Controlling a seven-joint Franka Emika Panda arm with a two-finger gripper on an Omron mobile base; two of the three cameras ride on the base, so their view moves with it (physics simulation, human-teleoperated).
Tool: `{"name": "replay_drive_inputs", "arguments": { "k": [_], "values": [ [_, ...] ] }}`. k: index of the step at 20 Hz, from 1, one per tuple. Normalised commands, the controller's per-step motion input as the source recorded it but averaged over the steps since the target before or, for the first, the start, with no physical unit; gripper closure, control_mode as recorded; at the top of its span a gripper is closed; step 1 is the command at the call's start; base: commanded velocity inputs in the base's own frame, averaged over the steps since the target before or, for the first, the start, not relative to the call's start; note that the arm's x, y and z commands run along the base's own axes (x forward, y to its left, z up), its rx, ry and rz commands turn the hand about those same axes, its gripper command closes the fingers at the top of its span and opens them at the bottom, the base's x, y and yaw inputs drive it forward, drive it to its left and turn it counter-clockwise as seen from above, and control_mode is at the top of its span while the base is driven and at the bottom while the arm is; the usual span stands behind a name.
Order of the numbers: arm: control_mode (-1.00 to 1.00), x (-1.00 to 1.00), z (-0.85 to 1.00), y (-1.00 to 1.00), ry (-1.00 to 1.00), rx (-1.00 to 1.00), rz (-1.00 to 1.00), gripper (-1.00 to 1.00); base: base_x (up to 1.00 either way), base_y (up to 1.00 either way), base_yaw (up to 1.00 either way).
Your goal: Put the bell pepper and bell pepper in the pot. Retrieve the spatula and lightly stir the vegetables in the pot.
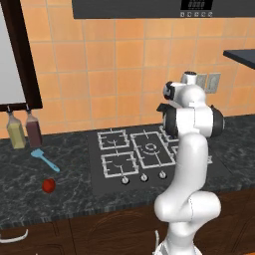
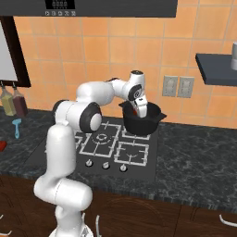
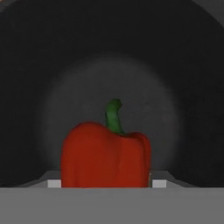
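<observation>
Claw [image 2: 137, 111] hung inside the pot [image 2: 152, 124], and the hand view showed a red bell pepper [image 3: 106, 159] between its fingertips with the pot's dark floor behind; whether the jaws clamped it or had let go could not be told. That pepper looked light, firm and glossy, likely slippery, so a hold across its broad shoulders below the green stem seemed safest. No other contents showed in the pot. A second bell pepper [image 1: 48, 186] lay on the bench [image 1: 30, 189], near the light-blue spatula [image 1: 45, 160].
</observation>
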Motion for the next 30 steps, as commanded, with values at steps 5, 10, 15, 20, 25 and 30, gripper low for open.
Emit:
{"name": "replay_drive_inputs", "arguments": {
  "k": [5,10,15,20,25,30],
  "values": [
    [-1.0,0.0,0.07,0.0,-0.04,0.0,0.0,-1.0,0.0,0.0,0.0],
    [-1.0,-0.06,0.1,0.01,-0.24,0.0,0.0,-1.0,0.0,0.0,0.0],
    [-1.0,-0.83,0.44,0.48,-0.24,0.0,0.01,-1.0,0.0,0.0,0.0],
    [-1.0,-1.0,0.48,0.86,0.0,-0.1,0.13,-1.0,0.0,0.0,0.0],
    [-1.0,-1.0,0.04,0.92,0.0,-0.18,0.58,-1.0,0.0,0.0,0.0],
    [-1.0,-0.5,-0.09,0.62,0.0,-0.04,0.92,-1.0,0.0,0.0,0.0]
  ]
}}
